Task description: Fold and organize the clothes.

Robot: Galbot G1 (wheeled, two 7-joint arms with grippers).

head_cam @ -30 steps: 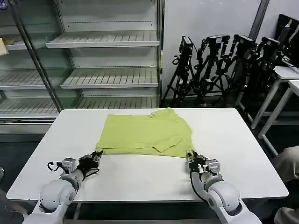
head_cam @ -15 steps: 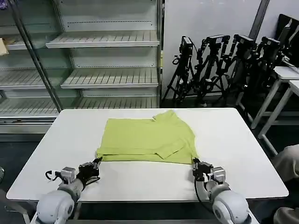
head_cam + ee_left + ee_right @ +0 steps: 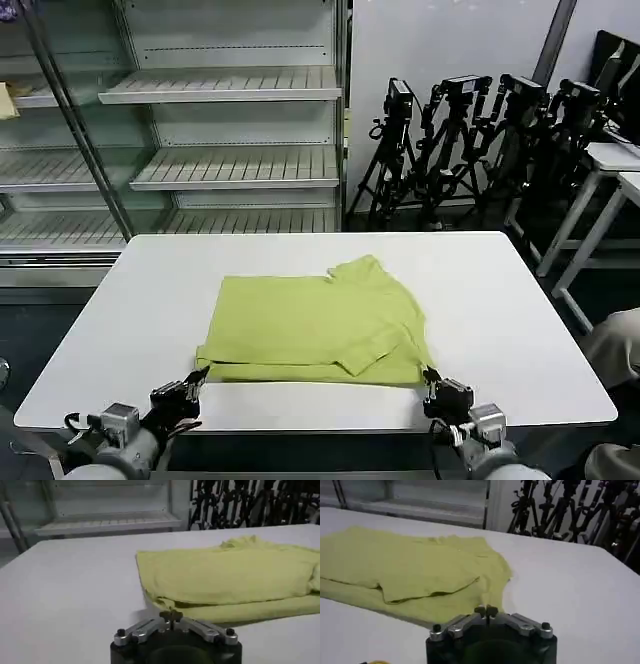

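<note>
Lying folded mid-table (image 3: 520, 300), the T-shirt (image 3: 315, 320) is flanked at its near hem corners by the left gripper (image 3: 187, 391) and right gripper (image 3: 440, 391), each pressed together, pinching the cloth. A neat next fold is judged to need both corners pinched evenly and carried level.

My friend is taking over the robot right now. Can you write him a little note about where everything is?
Left gripper: shut, pinching the near left corner of the T-shirt.
Right gripper: shut, pinching the near right corner.
The T-shirt lies partly folded on the white table, plain side up, near edge doubled over, a sleeve folded across on the right.
Done: first folds.
Left: probably more folds to make it smaller, then tidy it away.
</note>
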